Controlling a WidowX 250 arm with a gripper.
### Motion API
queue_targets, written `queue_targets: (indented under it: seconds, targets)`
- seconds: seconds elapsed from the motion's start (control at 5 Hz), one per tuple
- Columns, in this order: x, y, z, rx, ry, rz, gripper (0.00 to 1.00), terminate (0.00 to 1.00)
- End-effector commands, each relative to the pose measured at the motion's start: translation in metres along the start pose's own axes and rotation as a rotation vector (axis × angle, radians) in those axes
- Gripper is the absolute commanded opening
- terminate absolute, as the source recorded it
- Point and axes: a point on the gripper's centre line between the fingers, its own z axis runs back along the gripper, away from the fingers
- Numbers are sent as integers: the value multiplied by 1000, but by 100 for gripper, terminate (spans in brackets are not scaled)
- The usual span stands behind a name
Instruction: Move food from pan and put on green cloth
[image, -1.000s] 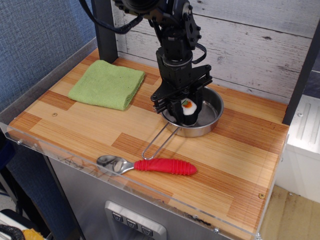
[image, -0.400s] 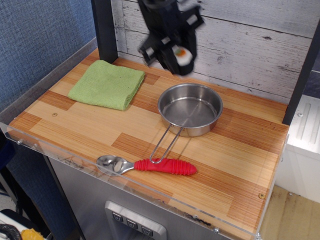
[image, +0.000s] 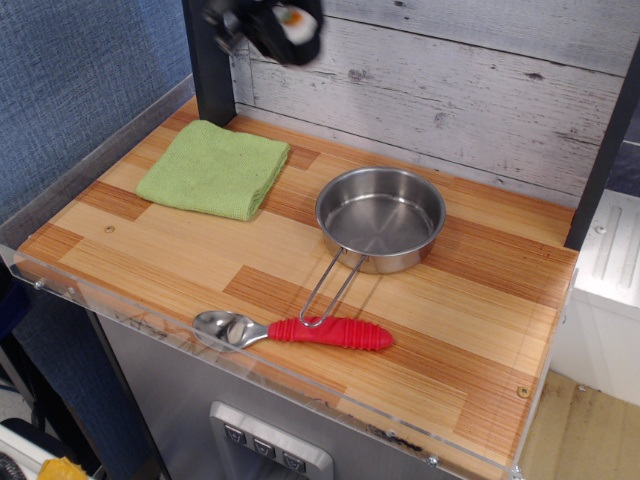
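Observation:
My gripper (image: 280, 25) is at the top edge of the view, blurred, high above the table's back. It is shut on the food (image: 293, 20), a small black sushi roll with a white top and orange centre. The steel pan (image: 381, 218) with its wire loop handle stands empty in the middle of the table, to the right of and below the gripper. The light green cloth (image: 215, 167) lies folded at the back left, below the gripper, with nothing on it.
A metal spoon with a red ribbed handle (image: 330, 332) lies near the front edge. A dark post (image: 208, 60) stands behind the cloth. A plank wall (image: 470, 80) closes the back. A clear rim runs along the table's front.
The gripper lifted the food out of the pan, rose, and moved left toward the cloth. The pan shifted slightly and now stands empty.

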Motion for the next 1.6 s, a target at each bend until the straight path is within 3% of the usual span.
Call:
queue_targets:
  seconds: [0.0,0.4,1.0,1.2,1.4]
  targets:
    - [67,8,7,-20,-74,83,0,0]
    - [96,40,-22,44,-95,97,0,0]
    - [88,93,-68,173,-96,21,0,0]
    - [86,102,-75,189,-95,38,0,0]
    - [84,105,-77,215,-117,47,100,0]
